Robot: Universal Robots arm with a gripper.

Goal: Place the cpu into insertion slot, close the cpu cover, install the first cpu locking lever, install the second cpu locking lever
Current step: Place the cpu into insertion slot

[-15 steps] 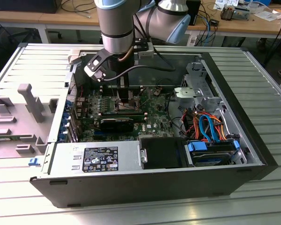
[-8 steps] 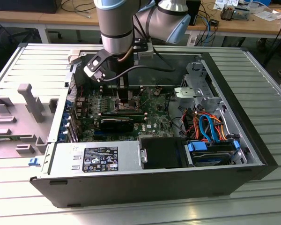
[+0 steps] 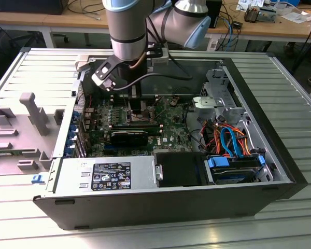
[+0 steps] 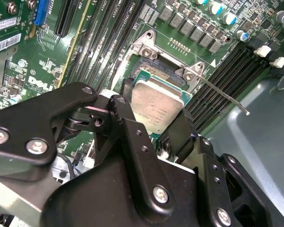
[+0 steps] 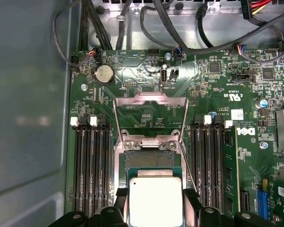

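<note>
My black claw (image 5: 155, 210) clamps the dull silver square cpu (image 5: 155, 197), partly overlapping the dark metal-rimmed insertion slot (image 5: 149, 160) just ahead.

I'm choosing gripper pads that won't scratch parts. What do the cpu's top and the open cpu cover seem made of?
The cpu: dull silver metal top, likely a matte plated finish, going by its soft, even sheen. The cpu cover: thin grey sheet metal, probably stamped steel, judging by its bent edges and brighter glints.
</note>
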